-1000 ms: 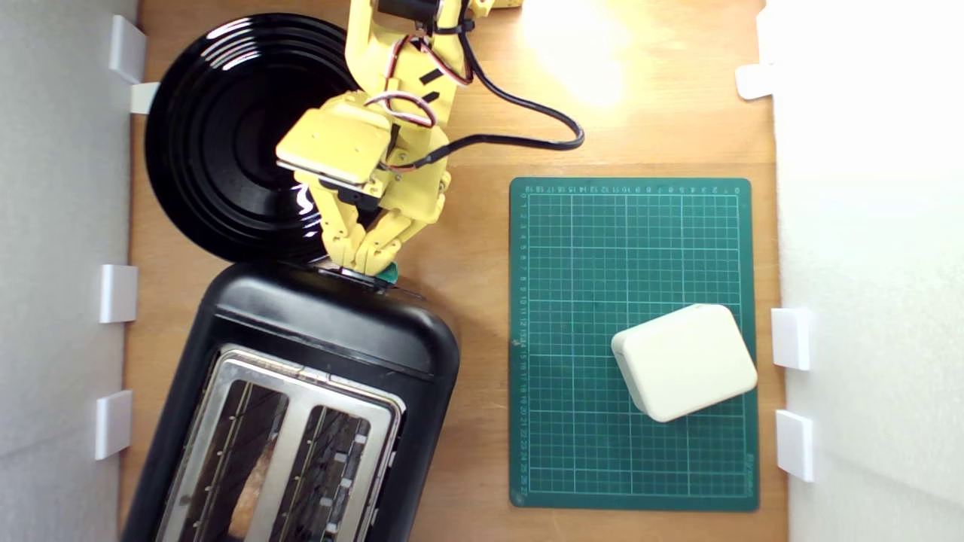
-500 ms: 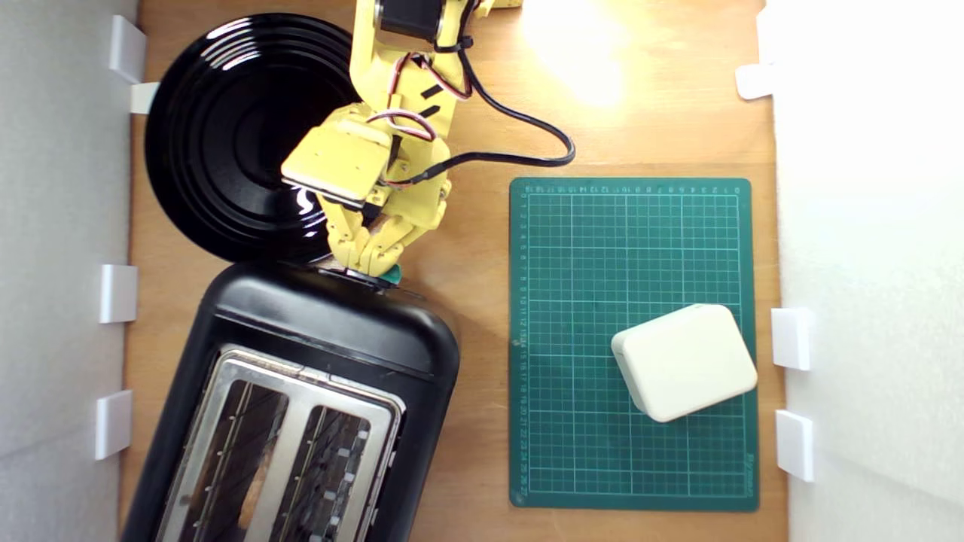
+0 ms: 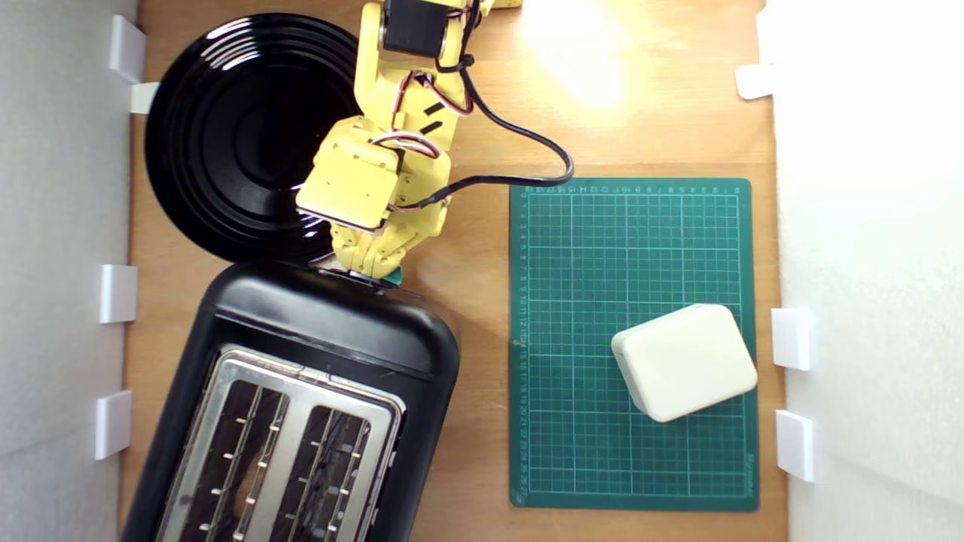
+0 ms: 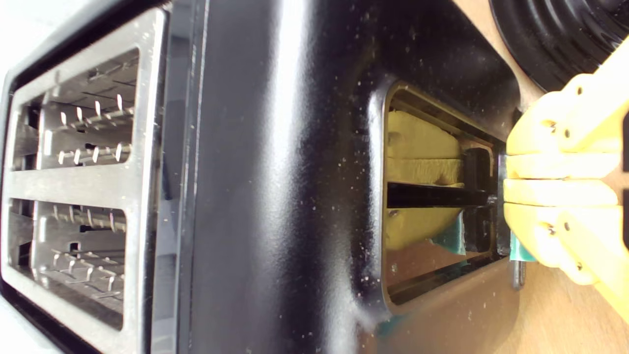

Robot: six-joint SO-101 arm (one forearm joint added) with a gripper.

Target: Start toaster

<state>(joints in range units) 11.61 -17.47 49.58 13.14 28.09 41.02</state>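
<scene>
Toaster point(image 3: 301, 354) lever point(image 3: 392, 275) under closed hand point(image 3: 373, 263)

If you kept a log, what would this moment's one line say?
stage: pressing lever | end effector: shut, fingers together on black lever | toaster: both slots' wire guides visible | plate: untouched

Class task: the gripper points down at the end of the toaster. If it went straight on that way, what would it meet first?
The gripper looks shut, its fingertips already on the black lever at the toaster end panel. Going on, it would likely push the lever further down its slot; the depth left is unclear.
</scene>
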